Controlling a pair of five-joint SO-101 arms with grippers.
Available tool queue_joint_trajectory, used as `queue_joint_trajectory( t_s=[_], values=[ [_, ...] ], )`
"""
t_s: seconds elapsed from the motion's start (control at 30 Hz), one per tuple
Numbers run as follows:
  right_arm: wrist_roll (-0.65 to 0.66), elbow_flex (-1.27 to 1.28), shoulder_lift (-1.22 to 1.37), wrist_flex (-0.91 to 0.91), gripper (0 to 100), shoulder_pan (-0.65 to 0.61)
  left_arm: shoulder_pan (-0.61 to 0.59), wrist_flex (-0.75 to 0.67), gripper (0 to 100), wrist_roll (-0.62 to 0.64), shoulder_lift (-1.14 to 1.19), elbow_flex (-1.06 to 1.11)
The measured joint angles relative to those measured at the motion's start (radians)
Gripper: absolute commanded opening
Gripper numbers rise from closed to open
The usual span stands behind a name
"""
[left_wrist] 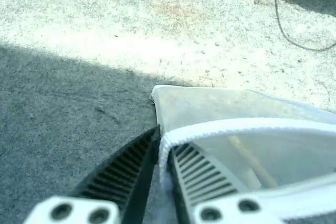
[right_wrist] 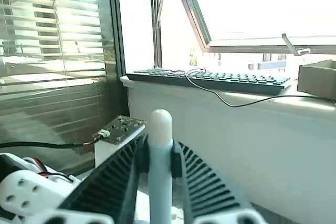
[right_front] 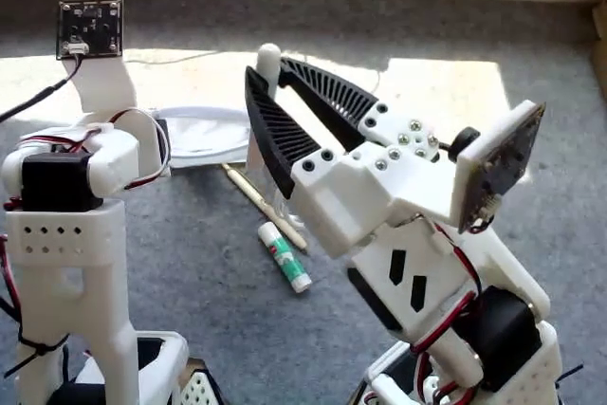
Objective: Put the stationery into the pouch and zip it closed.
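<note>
Tool on right is clenching white plastic pen, likely stiff, light; left tool is pinching rim of floppy translucent pouch.

Bright sunlight patch on the table, hard-edged shadows, blown-out window.

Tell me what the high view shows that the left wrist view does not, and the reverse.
The high view adds the glue stick lying flat and the right gripper raised, shut on a white pen. The left wrist view adds the left gripper pinching the pouch by its white rim. Both show the pouch and the wooden pencil.
</note>
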Motion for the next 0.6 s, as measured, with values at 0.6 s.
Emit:
queue_joint_trajectory(
  t_s=[0.6],
  values=[
    [0.0,0.523,0.002,-0.666,0.5,-0.017,0.0,0.0,1,0.0,0.0,0.0]
  ],
)
